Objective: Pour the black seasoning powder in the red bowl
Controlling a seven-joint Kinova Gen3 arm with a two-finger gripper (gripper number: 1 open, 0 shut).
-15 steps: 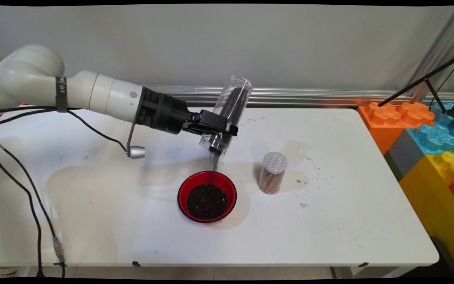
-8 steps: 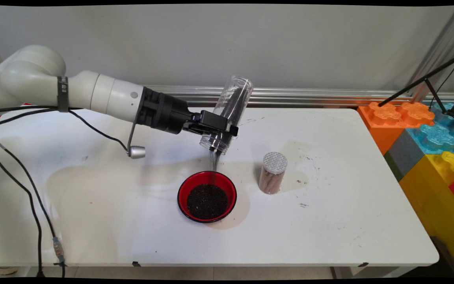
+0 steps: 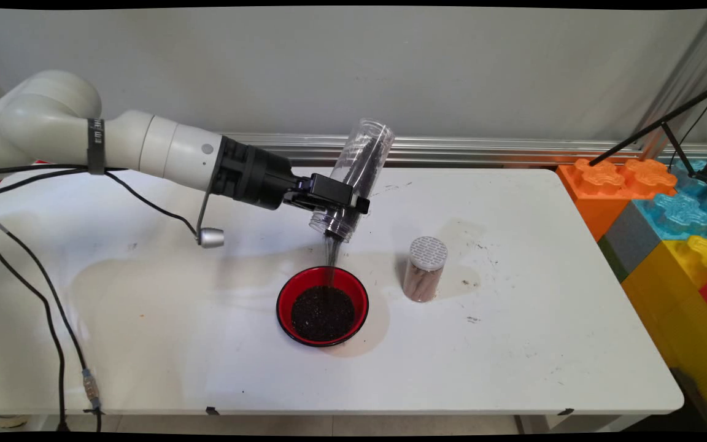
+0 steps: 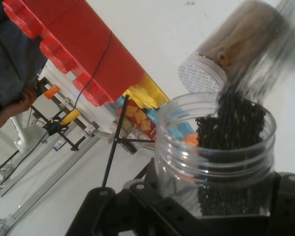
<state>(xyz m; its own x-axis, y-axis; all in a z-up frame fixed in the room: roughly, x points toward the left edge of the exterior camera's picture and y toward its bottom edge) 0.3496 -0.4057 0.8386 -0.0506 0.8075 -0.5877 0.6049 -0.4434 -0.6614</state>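
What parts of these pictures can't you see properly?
- Main view: how much dark grain is left in the clear jar; the gripper covers its middle.
- Hand view: the red bowl is out of frame, and the falling grains are blurred.
- Both views: what the brown stuff in the lidded jar is; too small or blurred.

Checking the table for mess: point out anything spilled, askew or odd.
No clear spill: the dark grains from the tilted clear jar in the gripper land in the red bowl. The table shows stains and dark specks near the capped jar.
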